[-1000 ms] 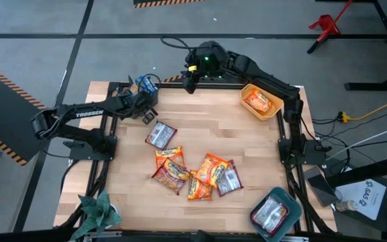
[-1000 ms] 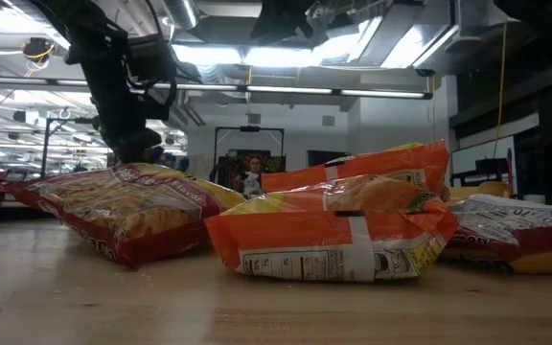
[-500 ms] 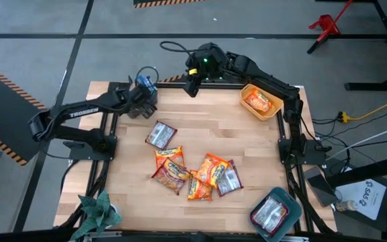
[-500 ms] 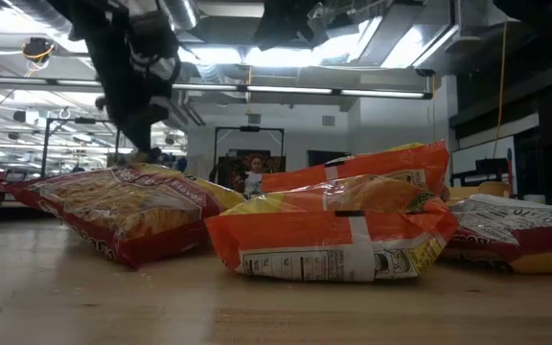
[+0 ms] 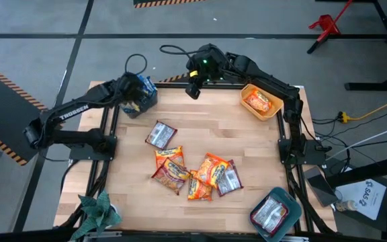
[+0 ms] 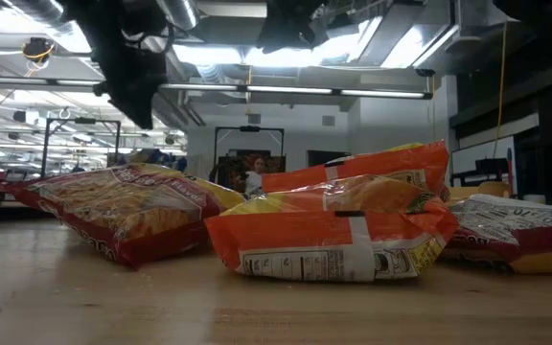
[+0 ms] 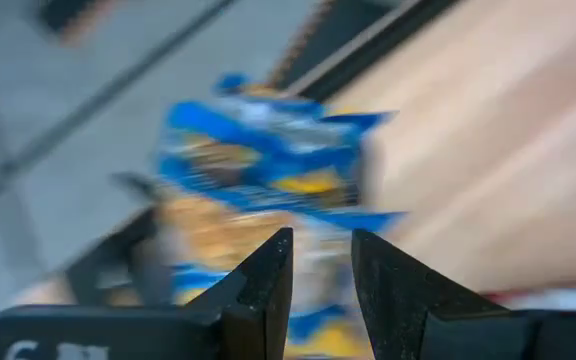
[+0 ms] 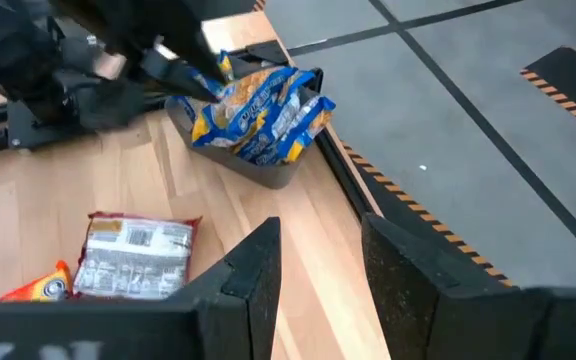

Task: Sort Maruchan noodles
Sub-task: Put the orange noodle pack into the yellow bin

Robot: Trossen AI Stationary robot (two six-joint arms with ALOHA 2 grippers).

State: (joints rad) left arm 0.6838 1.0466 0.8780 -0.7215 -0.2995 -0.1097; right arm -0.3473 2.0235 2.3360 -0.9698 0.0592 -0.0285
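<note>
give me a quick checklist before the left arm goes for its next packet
1. Left gripper free of any packet: ok, its fingers stand apart with nothing between them, over the grey bin of blue packets.
2. Blue packets seated in the bin: cannot tell, they are heaped above the rim.
3. Silver packet lies alone, easy to pick: ok, apart from the pile.
4. Central pile separated: not ok, the orange and silver packets overlap.
5. Right gripper clear of the left arm: ok, it hangs at the table's far edge, empty.
6. Yellow bin and teal bin in place: ok.
</note>
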